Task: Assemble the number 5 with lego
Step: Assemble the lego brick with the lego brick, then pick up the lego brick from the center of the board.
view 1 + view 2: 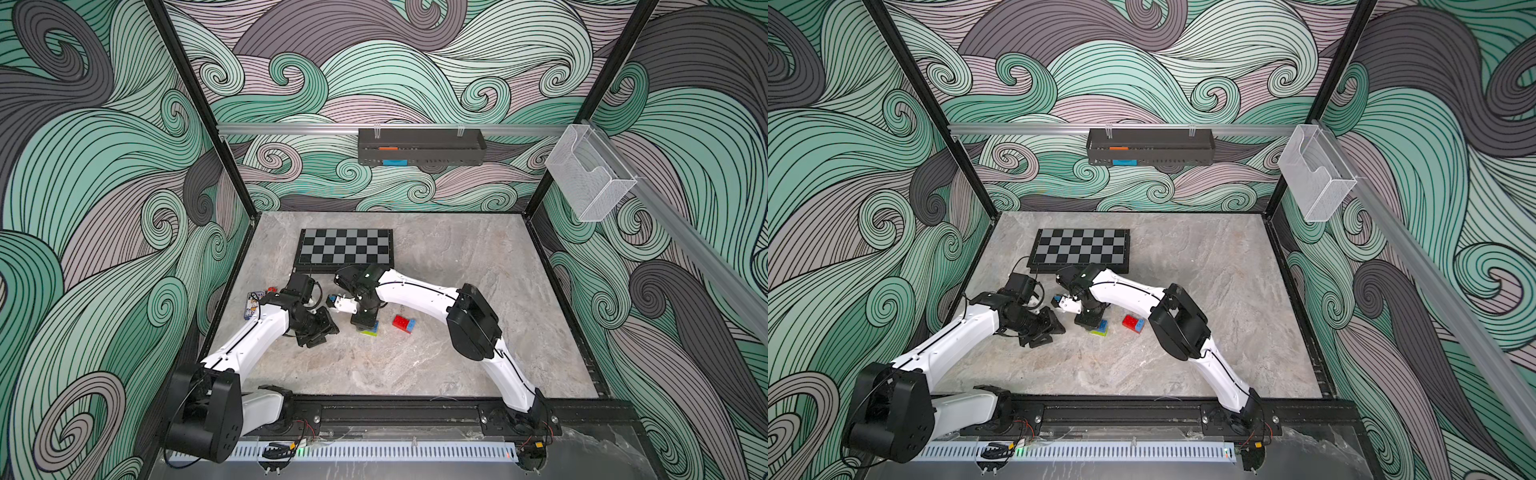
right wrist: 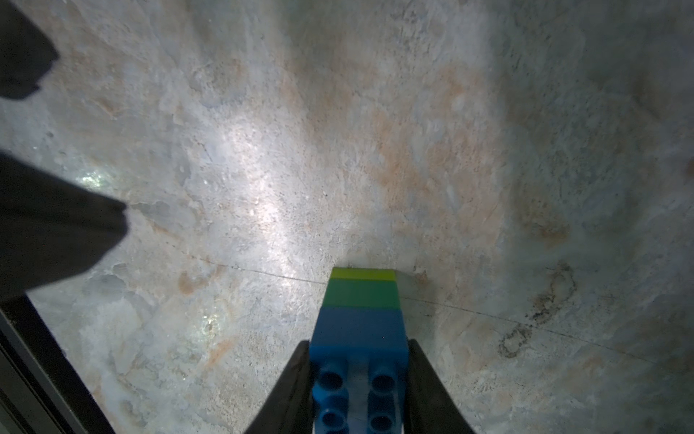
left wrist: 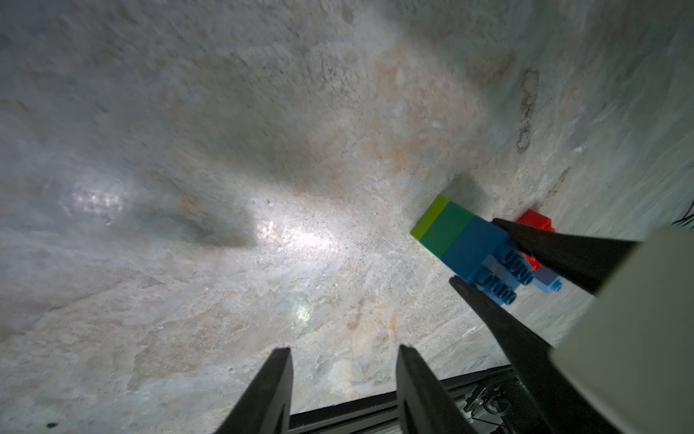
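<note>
Clamping the dark-blue studded plastic brick [image 2: 358, 325] that tops a dark-green brick [image 2: 362, 295] and a lime-green brick [image 2: 362, 274], the right pincer [image 2: 358, 344] stands the half-built 5 [image 3: 447, 233] on the marble table [image 2: 263, 150]. Beside it, the left pincer [image 3: 344, 351] gapes empty. Next, seemingly: aligning studs with the joined red brick [image 1: 400, 321] and light-blue brick [image 1: 411, 325] just beyond.

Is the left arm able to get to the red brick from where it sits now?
Probably not directly: the right gripper, shut on the brick stack, stands between the open left gripper and the red brick. It would likely need to go around.
</note>
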Controlling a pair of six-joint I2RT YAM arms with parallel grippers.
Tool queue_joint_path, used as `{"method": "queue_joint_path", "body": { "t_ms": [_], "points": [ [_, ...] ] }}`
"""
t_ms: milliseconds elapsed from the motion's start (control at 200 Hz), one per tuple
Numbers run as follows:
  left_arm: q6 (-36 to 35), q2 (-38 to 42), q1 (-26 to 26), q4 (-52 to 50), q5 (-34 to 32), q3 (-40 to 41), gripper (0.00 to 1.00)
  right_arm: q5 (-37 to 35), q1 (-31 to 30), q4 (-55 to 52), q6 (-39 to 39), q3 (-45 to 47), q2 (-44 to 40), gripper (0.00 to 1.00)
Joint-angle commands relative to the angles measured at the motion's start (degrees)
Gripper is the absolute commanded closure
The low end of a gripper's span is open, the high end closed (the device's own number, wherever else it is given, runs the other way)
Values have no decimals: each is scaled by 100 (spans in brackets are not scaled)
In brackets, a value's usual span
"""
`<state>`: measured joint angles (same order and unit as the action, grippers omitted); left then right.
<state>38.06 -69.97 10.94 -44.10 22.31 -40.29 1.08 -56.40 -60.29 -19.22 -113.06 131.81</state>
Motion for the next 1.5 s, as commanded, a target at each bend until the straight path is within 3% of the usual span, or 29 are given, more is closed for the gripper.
{"method": "queue_joint_path", "body": {
  "t_ms": [0,75,195,500,700,996,1256,1491],
  "points": [
    [-75,-42,-39,0,46,32,51,64,-106,-553,63,27,334,61],
    [-80,-51,-41,6,46,36,51,87,-105,-548,118,-72,232,49],
    [-80,-77,-39,9,59,33,51,130,-84,-552,178,-237,48,41],
    [-80,-87,-40,-20,37,17,51,261,153,-374,371,176,-395,32],
    [-80,-108,-39,-39,11,18,51,283,270,426,624,1184,-686,32],
    [-80,-224,-39,-41,2,6,51,351,281,998,781,1814,-812,33],
    [-80,-246,-40,-60,-40,5,51,277,268,1322,876,2071,-825,45],
    [-97,-314,-41,-34,-42,-3,51,112,124,1398,841,2300,-927,50]
  ]
}}
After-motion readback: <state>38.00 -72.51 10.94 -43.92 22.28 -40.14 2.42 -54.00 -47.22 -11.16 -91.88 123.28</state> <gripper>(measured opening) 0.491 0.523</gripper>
